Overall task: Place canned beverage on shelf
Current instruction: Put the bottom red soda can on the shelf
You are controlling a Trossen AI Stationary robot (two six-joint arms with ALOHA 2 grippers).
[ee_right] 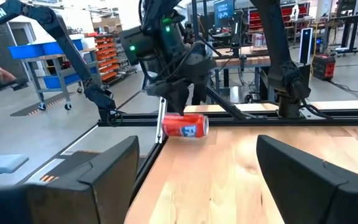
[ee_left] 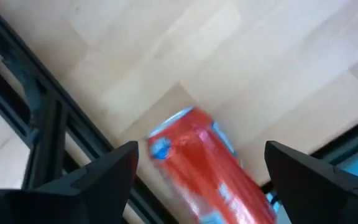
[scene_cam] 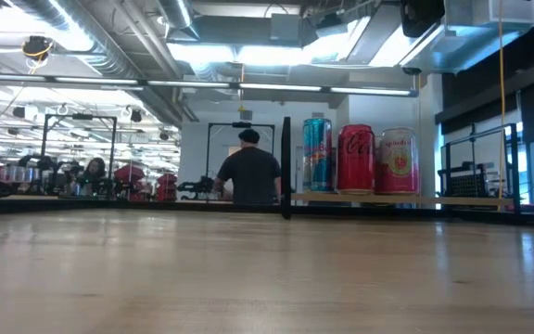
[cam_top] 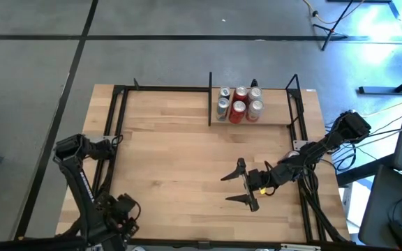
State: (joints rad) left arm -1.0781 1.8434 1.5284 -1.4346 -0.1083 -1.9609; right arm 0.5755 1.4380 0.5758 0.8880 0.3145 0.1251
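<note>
A red can point(ee_left: 197, 168) lies on its side on the wooden tabletop near the near left corner, beside a black frame bar point(ee_left: 55, 124); the right wrist view shows it too point(ee_right: 185, 126). My left gripper point(ee_left: 201, 146) hangs over it, pointing down and open, one finger on either side of the can and apart from it. In the high view the left arm point(cam_top: 121, 209) hides the can. My right gripper point(cam_top: 241, 187) stands open and level over the right middle of the table, pointing left. Several cans point(cam_top: 239, 103) stand upright on the shelf plank point(scene_cam: 397, 198) at the far right.
Black metal rails point(cam_top: 117, 125) run along the table's left, far and right sides, and upright bars point(scene_cam: 286, 167) bound the shelf bay. Bare tabletop point(cam_top: 173, 153) lies between the two arms. A person point(scene_cam: 248, 172) stands in the room beyond the far edge.
</note>
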